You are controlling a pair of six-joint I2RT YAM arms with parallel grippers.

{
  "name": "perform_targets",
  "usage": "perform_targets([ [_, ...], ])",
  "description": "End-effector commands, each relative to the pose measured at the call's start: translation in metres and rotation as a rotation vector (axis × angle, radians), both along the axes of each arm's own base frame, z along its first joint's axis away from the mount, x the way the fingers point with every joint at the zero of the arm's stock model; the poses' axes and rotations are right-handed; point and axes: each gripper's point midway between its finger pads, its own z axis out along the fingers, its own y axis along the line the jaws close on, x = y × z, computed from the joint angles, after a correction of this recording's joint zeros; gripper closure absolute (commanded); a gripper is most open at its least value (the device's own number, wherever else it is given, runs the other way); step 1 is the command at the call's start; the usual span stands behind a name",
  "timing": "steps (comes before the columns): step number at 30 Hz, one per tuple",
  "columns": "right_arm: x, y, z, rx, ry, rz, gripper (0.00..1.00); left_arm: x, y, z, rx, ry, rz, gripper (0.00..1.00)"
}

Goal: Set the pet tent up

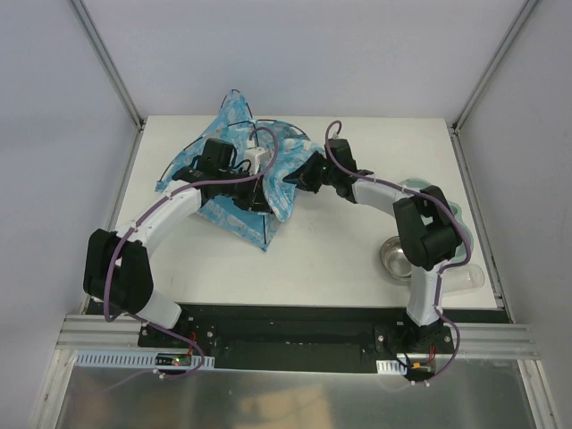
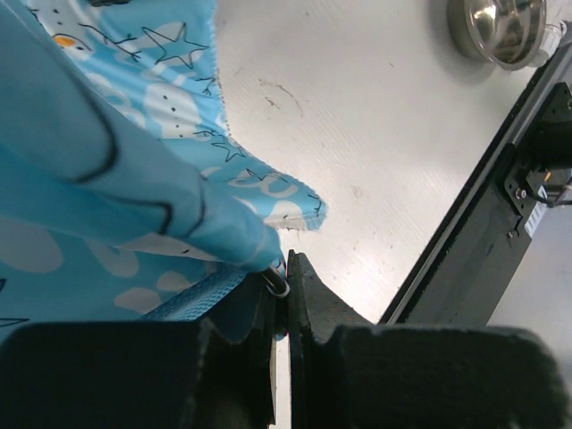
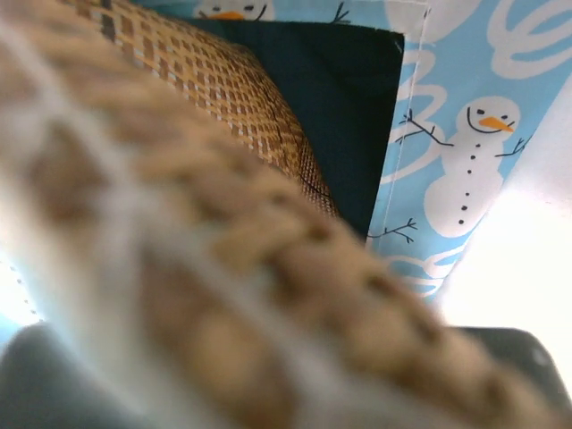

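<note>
The pet tent [image 1: 259, 156] stands at the back of the table, blue snowman-print cloth with thin black poles sticking out. My left gripper [image 1: 239, 166] is over its middle. In the left wrist view it [image 2: 288, 273] is shut on a corner of the tent cloth [image 2: 134, 179], right at a small metal ring [image 2: 277, 284]. My right gripper [image 1: 302, 176] is at the tent's right edge. In the right wrist view a blurred tan woven layer [image 3: 223, 268] covers the jaws, with blue cloth [image 3: 465, 161] and a dark opening [image 3: 349, 98] behind.
A panel of the same blue print [image 1: 243, 225] forms the tent's near side. A steel bowl [image 1: 398, 259] and a clear plastic cup [image 1: 466, 277] stand at the right, the bowl also in the left wrist view [image 2: 500, 31]. The table's front rail [image 2: 483, 232] is near.
</note>
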Motion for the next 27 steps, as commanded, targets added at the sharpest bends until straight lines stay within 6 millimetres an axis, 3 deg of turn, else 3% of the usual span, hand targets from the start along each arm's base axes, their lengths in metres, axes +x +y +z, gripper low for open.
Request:
perform_targets([
  [1, 0.03, 0.021, 0.084, 0.273, -0.106, -0.022, 1.0, -0.041, 0.0, 0.007, -0.051, 0.059, -0.139, 1.0],
  [7, 0.031, 0.04, 0.055, 0.228, -0.057, -0.001, 1.0, -0.039, 0.005, 0.001, -0.058, 0.079, -0.14, 1.0],
  [12, 0.002, 0.082, 0.068, 0.437, 0.029, 0.146, 1.0, -0.029, 0.005, -0.003, -0.065, 0.097, -0.146, 1.0],
  [16, -0.015, 0.099, 0.074, 0.516, 0.022, 0.235, 1.0, -0.023, 0.006, -0.002, -0.076, 0.102, -0.151, 1.0],
  [21, 0.006, 0.08, 0.024, 0.084, -0.121, 0.078, 1.0, -0.031, 0.005, 0.004, -0.121, 0.116, -0.186, 1.0],
  [27, 0.049, 0.043, 0.005, -0.09, -0.201, -0.186, 1.0, -0.041, 0.005, 0.012, -0.153, 0.129, -0.203, 1.0],
])
